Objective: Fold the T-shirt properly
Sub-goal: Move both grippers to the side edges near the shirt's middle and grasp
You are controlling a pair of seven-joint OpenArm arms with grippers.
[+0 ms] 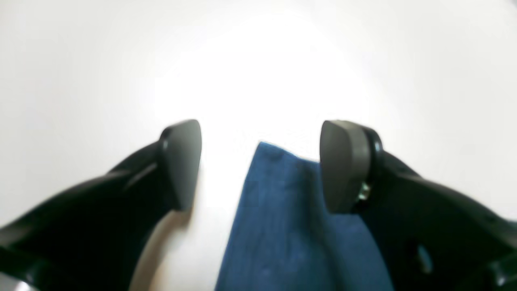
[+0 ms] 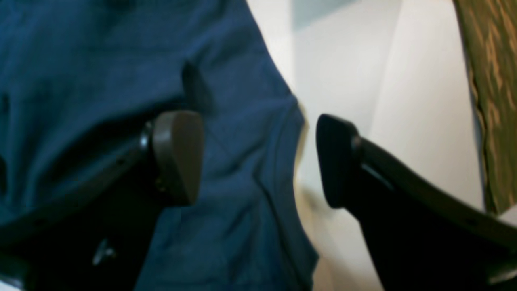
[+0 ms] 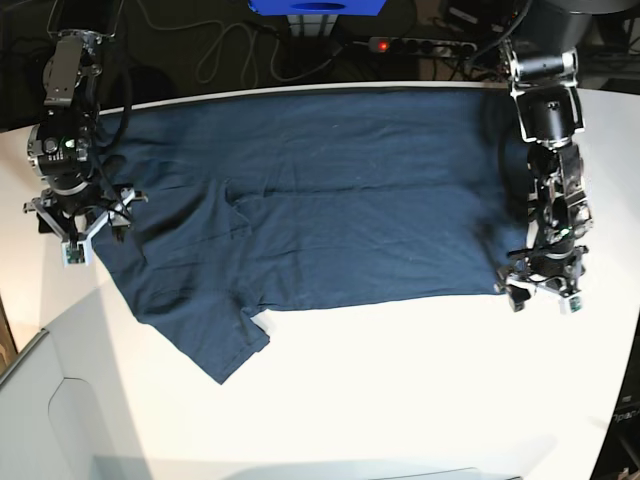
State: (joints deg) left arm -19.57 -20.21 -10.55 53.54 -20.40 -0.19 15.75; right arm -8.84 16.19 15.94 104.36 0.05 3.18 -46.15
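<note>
The dark navy T-shirt (image 3: 320,200) lies spread flat across the white table (image 3: 400,380), with one sleeve pointing toward the front left. My left gripper (image 3: 541,290) stands at the shirt's right front corner. In the left wrist view it (image 1: 260,163) is open, and a corner of the T-shirt (image 1: 282,218) lies between the pads close to the right fingertip (image 1: 341,165). My right gripper (image 3: 76,238) sits at the shirt's left edge. In the right wrist view it (image 2: 256,159) is open and straddles the hem of the T-shirt (image 2: 242,141) without pinching it.
Behind the table lie cables (image 3: 225,50), a power strip with a red light (image 3: 400,45) and a blue object (image 3: 315,6). An olive patterned surface (image 2: 490,101) shows beyond the table edge in the right wrist view. A grey panel (image 3: 60,420) borders the front left.
</note>
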